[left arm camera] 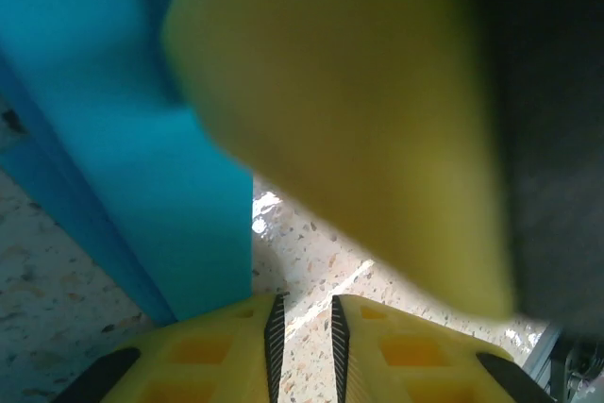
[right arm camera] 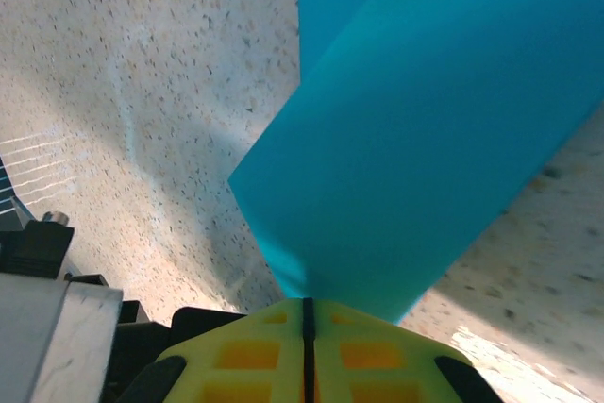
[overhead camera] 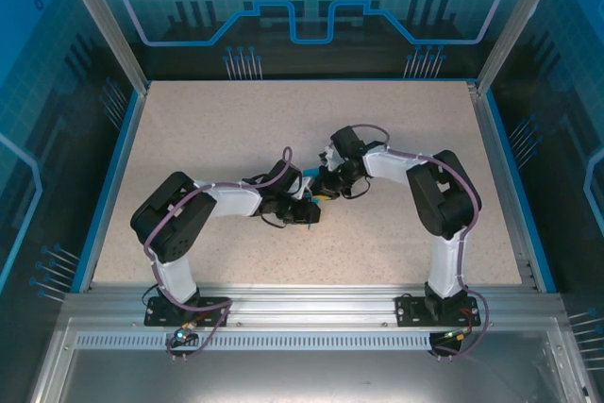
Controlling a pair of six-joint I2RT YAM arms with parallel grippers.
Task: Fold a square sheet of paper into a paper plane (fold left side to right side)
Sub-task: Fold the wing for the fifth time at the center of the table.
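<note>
here we are mid-table (overhead camera: 217, 129), both arms bent inward so the two grippers meet nose to nose; the right gripper (right arm camera: 304, 307) is clamped tight, its yellow fingers pressed together on a corner of the square sheet of paper (right arm camera: 425, 129); the teal sheet fans up and away from that pinch, raised off the speckled surface rather than lying flat; we read that as the flap held by its tip for the left-to-right fold, so the rest can swing over; the left gripper (left arm camera: 302, 313) sits low beside it, jaws parted by a narrow slit with bare table showing through, so it grips nothing that we can see; the paper stands just to one side of its fingers, and we judge it is there to steady or press the sheet, though we cannot tell whether it touches; crowding is the trouble here; a big blurred yellow shape (left arm camera: 359, 110), most likely the other gripper's finger, hangs right in front of the left wrist camera, so the two heads are very close and could knock; from above, the wrists and their purple cables (overhead camera: 283, 162) cover nearly all the sheet, leaving a teal sliver between the fingers; the blue border strip (overhead camera: 107, 191) and the enclosure posts (overhead camera: 99, 16) stand well apart from the work
</note>
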